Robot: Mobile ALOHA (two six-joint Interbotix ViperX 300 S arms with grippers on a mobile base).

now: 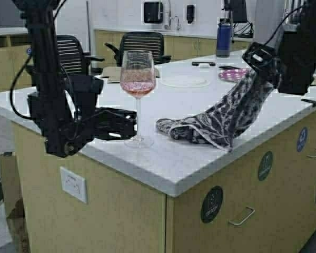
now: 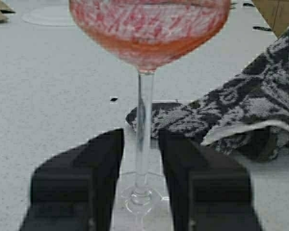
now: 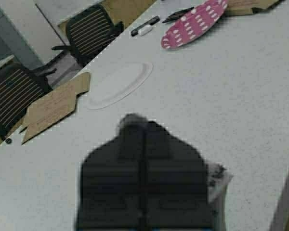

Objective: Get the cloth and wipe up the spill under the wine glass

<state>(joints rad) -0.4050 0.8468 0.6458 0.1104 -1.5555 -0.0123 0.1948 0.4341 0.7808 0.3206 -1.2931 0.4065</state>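
Dark floral cloth point(image 1: 221, 120), draped from right tool point(image 1: 263, 59)

We see the wine glass point(image 1: 138, 95) standing upright on the surface point(image 1: 179, 158), its bowl holding pink liquid. Just beside its foot, to the right, lies one end of the dark, white-patterned cloth point(image 1: 221, 118); the other end rises slanting away from the glass.

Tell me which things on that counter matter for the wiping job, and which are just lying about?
In use: tall clear stemmed wine glass; dark floral-patterned cloth; left gripper; right gripper.
Lying about: white round plate; pink dotted plate; blue bottle.
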